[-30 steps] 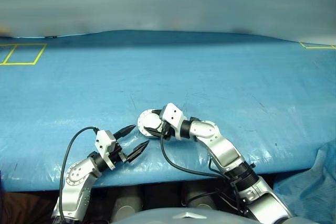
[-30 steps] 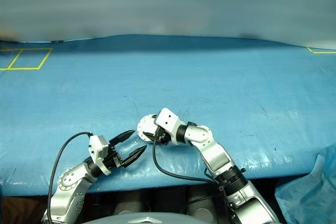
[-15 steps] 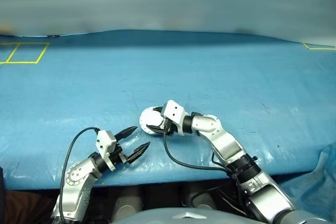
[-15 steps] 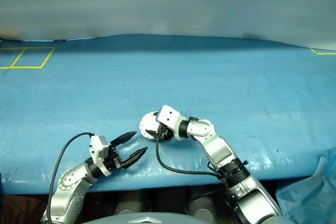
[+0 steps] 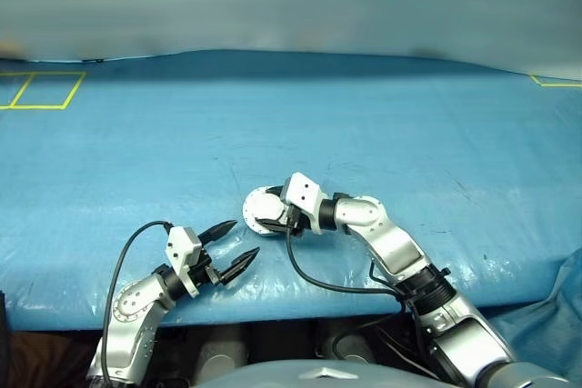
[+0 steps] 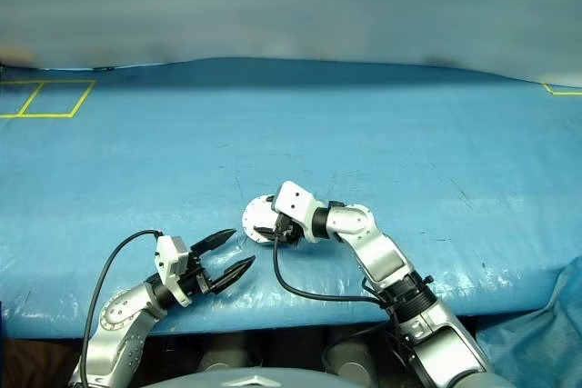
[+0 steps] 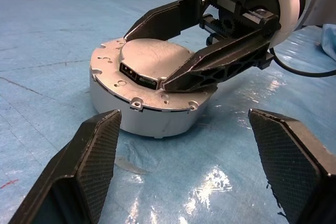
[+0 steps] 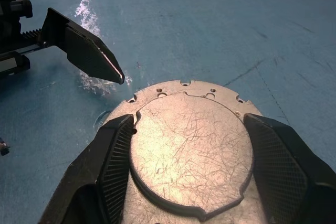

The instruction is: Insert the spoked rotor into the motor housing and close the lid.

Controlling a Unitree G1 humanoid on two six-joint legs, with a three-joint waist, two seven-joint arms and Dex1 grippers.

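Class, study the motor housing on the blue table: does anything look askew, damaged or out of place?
Nothing stands out. The lid lies flat and closed on the motor housing, which sits upright on the blue table cover. The lid's face is scratched, apparently only wear. The right hand straddles the lid; the left hand waits open nearby.

motor housing (image 7: 152, 111), silver, upright, grey lid (image 7: 155, 64) closed flat on top

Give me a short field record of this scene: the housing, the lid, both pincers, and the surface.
motor housing: silver cup, standing on the blue sheet
lid: down flat on the housing, plain outer face up
right pincer: fingers spread across the lid's raised centre, one each side; contact unclear
left pincer: open, holding nothing, apart from the housing
surface: blue sheet with yellow tape marks at the far left
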